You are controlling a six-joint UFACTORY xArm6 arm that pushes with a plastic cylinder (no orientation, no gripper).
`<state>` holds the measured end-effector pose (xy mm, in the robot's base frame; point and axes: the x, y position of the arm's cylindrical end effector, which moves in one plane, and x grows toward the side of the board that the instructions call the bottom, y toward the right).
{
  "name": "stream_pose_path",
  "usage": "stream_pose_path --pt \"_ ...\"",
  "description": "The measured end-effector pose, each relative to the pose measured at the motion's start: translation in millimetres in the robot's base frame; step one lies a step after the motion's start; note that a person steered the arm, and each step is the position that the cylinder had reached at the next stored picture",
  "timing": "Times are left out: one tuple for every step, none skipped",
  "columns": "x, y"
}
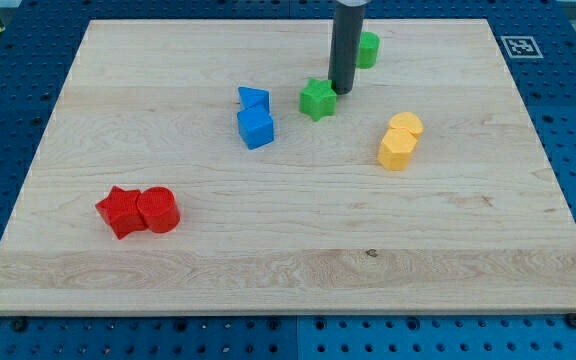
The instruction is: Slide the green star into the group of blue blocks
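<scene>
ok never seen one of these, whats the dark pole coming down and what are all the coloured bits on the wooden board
The dark pole is the end of a robot arm. It has no claw; it only pushes things with its lower end, my tip, which slides along the wooden board. Nothing is held.

There is one picture, from a single camera looking down at the board at a slant.

My tip sits just at the view's right of the green star. To the view's left of the star are a blue triangular block and a blue cube. Another green block lies behind the rod. Two yellow blocks sit at the right, a red star and red cylinder at lower left.
</scene>
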<state>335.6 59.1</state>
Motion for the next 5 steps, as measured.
stream_pose_path --pt "4.8 -8.8" --pt "11.2 -12.7" --pt "16.3 -11.0" --pt "23.3 -1.5" --pt "28.9 -17.8"
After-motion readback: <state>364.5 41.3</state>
